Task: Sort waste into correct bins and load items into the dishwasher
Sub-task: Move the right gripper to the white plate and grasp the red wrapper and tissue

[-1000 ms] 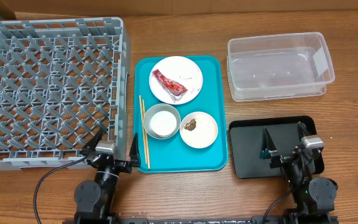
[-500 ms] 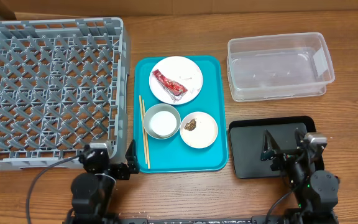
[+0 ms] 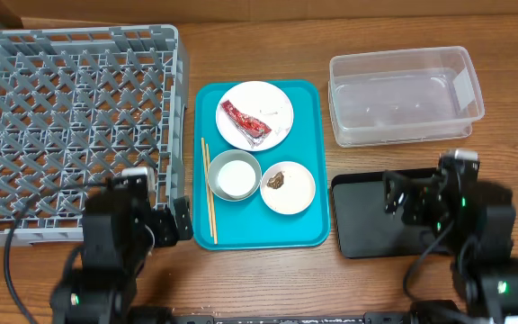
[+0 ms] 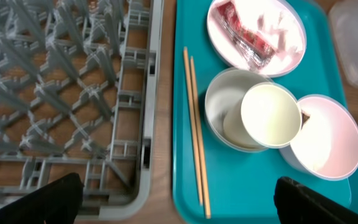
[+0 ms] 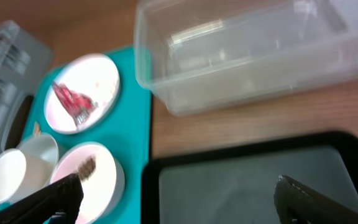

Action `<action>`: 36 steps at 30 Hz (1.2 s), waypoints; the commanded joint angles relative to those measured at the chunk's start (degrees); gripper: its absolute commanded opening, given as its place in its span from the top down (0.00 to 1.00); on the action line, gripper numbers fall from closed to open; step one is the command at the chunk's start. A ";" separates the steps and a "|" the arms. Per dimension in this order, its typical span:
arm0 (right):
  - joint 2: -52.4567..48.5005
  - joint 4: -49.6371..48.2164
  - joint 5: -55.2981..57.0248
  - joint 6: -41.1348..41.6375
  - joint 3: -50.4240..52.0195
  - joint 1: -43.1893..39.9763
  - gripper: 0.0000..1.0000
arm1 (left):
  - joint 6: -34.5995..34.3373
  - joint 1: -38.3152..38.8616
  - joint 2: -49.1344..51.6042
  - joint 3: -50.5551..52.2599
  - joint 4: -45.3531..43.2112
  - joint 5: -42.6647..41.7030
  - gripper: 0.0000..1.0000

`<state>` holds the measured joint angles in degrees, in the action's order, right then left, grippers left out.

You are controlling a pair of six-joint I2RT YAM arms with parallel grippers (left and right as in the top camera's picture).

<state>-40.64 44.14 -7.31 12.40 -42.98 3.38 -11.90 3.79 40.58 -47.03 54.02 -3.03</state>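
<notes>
Your right pincer point(image 5: 178, 182) is standing wide and holding nothing. It is hanging over the shallow black rectangular tray point(image 3: 358, 225) toward the desk's near right corner. Your left pincer point(image 4: 176, 183) is gaping just as wide, also empty. It is hanging by the near left corner of the flat teal tray point(image 3: 250, 225), just beside the large square grey plastic dish rack point(image 3: 79, 135).

The relation to be watching is the red crinkled snack wrapper point(image 3: 244, 120) against those two pincers. It is lying on the white round plate point(image 3: 277, 103) at the far end of the teal tray. Its long axis is running diagonally, from far left to near right. From the right pincer it is lying toward the desk's far edge and well off to the left, past the teal tray's right rim. From the left pincer it is lying ahead and a little to the right, and that arm is looking the nearer of the two.

The clear rectangular plastic tub point(image 3: 403, 94) is sitting toward the far right corner, just beyond the black tray. I am judging that the right arm is better placed to carry the wrapper there. You would be turning the pincer to close across the diagonal rather than along it.
</notes>
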 commanded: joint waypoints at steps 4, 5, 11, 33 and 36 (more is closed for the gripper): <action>-13.70 7.65 -1.55 0.28 -13.00 -0.24 0.00 | -0.57 0.37 9.90 -9.55 5.97 -2.16 0.00; -15.13 7.89 -2.95 0.28 -13.75 -0.24 0.00 | -0.57 0.37 10.75 -9.81 6.21 -3.08 0.00; -20.41 5.57 -12.37 -0.81 -14.60 -0.17 0.05 | -0.59 0.33 12.57 -9.81 7.52 -4.02 0.00; -52.30 12.46 -7.63 -11.87 -51.56 16.65 0.08 | -2.71 -21.40 12.68 -11.65 14.25 -4.44 0.00; -56.08 5.44 -0.63 -12.33 -51.65 20.74 0.07 | -2.73 -21.40 12.68 -11.65 14.10 -4.46 0.00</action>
<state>-94.54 51.96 -14.33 1.98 -92.68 21.10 -13.63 -17.30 53.32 -57.17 68.14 -6.79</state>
